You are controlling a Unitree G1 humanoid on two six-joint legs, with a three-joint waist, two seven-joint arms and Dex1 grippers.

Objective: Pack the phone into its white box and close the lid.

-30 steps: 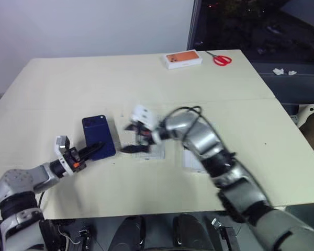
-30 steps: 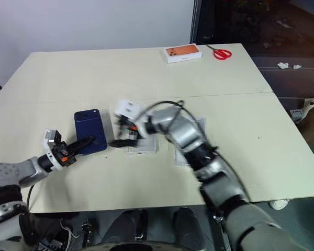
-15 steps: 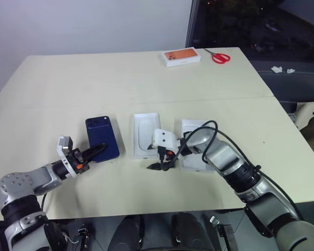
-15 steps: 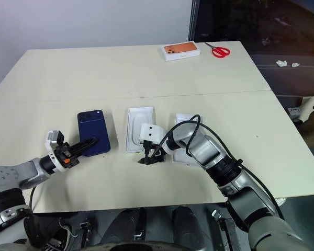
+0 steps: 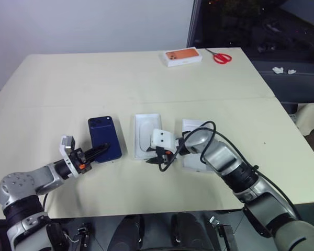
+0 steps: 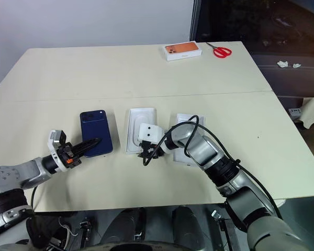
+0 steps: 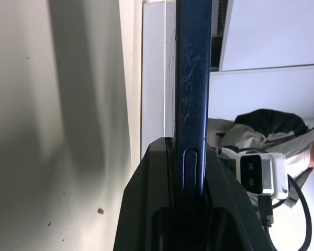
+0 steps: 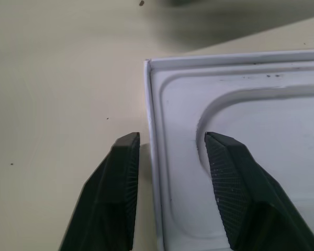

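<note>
The dark navy phone (image 5: 104, 137) is held left of centre just above the table, camera cluster at its far end. My left gripper (image 5: 97, 152) is shut on its near edge; the left wrist view shows the phone (image 7: 192, 78) edge-on between the fingers (image 7: 157, 172). Right of it lies a white insert (image 5: 145, 133) with an oval recess. My right gripper (image 5: 154, 161) is open at the insert's near end, one finger (image 8: 120, 167) outside the rim (image 8: 150, 157) and the other inside. A second white piece (image 5: 191, 127) lies under my right arm; I cannot tell whether it is the white box or the lid.
A white box with an orange phone picture (image 5: 183, 56) and red-handled scissors (image 5: 222, 57) lie at the table's far edge. The beige table (image 5: 68, 89) drops off at the right, with a dark floor beyond.
My right gripper has come down to the insert's near end and its fingers have narrowed around the rim. The left gripper keeps hold of the phone in place.
</note>
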